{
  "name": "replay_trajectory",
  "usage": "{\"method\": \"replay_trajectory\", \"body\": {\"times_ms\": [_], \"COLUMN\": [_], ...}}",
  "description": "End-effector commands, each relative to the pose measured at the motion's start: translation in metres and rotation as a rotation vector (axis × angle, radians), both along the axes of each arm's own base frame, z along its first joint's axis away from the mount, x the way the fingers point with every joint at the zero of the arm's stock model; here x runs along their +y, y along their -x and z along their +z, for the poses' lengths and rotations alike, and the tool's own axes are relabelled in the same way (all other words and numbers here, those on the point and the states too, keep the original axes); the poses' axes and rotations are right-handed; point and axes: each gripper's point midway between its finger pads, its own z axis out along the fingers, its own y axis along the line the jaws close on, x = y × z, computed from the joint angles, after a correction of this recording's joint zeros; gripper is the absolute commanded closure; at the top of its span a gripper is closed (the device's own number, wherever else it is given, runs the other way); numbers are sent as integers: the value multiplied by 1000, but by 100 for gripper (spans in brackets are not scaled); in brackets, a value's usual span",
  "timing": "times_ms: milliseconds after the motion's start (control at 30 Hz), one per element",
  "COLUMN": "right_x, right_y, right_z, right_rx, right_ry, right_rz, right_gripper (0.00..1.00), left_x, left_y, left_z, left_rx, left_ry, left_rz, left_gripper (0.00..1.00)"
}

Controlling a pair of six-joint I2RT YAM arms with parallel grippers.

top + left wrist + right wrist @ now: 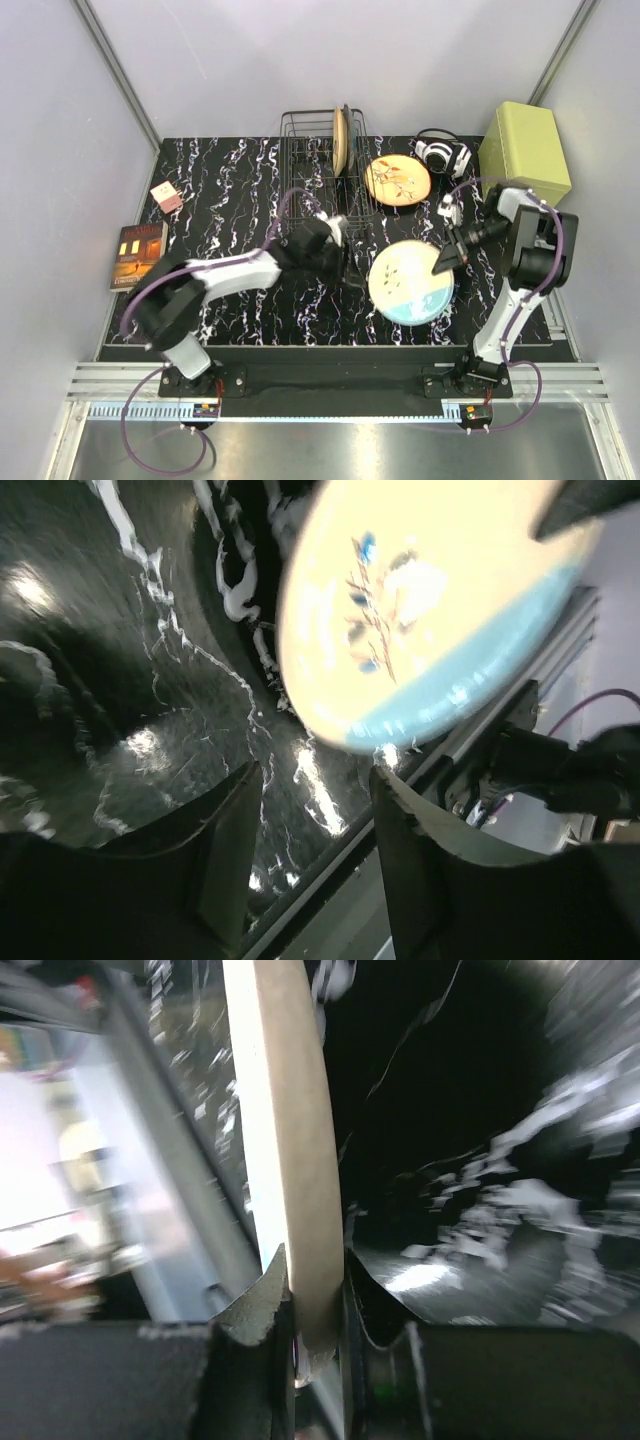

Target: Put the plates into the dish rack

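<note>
four plates (403, 280), one dish rack (305, 150), one green box (524, 152), one headset (441, 155), one book (137, 255), one pink carton (166, 196)

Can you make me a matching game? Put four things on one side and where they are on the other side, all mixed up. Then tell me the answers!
Things:
1. cream plate
2. orange plate
3. book
4. headphones

Places:
A. at the left edge of the table
B. pinched by the right gripper
C. next to the green box
D. lying flat, just right of the rack

Pairs: 1-B, 2-D, 3-A, 4-C
</note>
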Motion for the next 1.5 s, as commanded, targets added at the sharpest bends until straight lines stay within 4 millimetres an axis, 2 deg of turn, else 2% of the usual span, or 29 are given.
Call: {"method": "replay_trajectory", "body": {"times_ms": [0,33,100,133,167,200,267,367,433,500,533,600,667,700,733,767,800,833,867,900,933,1100,1167,1233,1267,1300,1367,1400,1467], "right_x": [1,1,0,2,9,12,31,53,62,71,86,103,107,141,147,153,176,171,176,201,191,224,233,246,245,256,260,268,274], "right_y": [-25,-27,-42,-46,-48,-58,-64,-88,-109,-130,-139,-169,-185,-185,-186,-197,-194,-204,-207,-215,-216,-243,-246,-246,-247,-251,-250,-255,-258], "right_z": [92,104,136,148,163,186,211,277,296,345,353,388,400,415,422,422,419,412,412,401,413,408,419,411,420,407,404,390,386], "right_rx": [-214,-231,-340,-375,-418,-508,-571,-730,-669,-721,-724,-820,-927,-1020,-1070,-1121,-1145,-1173,-1200,-1220,-1242,-1205,-1274,-1316,-1391,-1412,-1441,-1441,-1442], "right_ry": [17,23,64,71,76,96,99,101,88,45,22,68,150,123,141,185,195,300,332,353,385,272,268,336,375,416,464,484,470], "right_rz": [-32,-31,-35,-35,-23,-12,20,-29,-167,-341,-366,-597,-717,-704,-731,-792,-789,-890,-924,-919,-1014,-1134,-1203,-1268,-1289,-1282,-1313,-1298,-1287], "right_gripper": [100,100,100,100,100,100,100,100,100,100,100,100,100,100,100,100,100,100,100,100,100,100,100,100,100,100,100,100,100], "left_x": [50,62,97,109,132,141,160,179,194,203,210,217,228,234,241,245,248,253,255,259,262,273,274,276,277,279,280,282,283], "left_y": [-11,-9,-17,-23,-40,-51,-68,-91,-102,-104,-107,-104,-104,-100,-100,-95,-94,-92,-89,-86,-84,-74,-68,-66,-63,-62,-58,-57,-54], "left_z": [70,84,83,101,105,121,143,177,190,200,205,212,216,221,218,223,223,219,219,224,220,215,208,199,199,194,194,191,192], "left_rx": [-249,-275,-284,-340,-368,-440,-526,-674,-715,-742,-762,-796,-809,-818,-809,-823,-827,-825,-832,-851,-848,-850,-836,-817,-820,-809,-816,-813,-823], "left_ry": [-10,2,-53,-34,-70,-86,-118,-151,-164,-157,-159,-154,-147,-137,-136,-126,-128,-140,-142,-142,-149,-142,-128,-124,-117,-120,-112,-116,-114], "left_rz": [-105,-104,-64,-29,54,67,106,154,217,253,278,306,355,376,397,411,420,433,436,451,456,499,510,516,522,529,537,542,548], "left_gripper": [45,43,42,42,42,42,43,43,43,43,43,42,42,42,42,42,42,42,42,42,42,42,42,42,42,42,42,42,42]}}
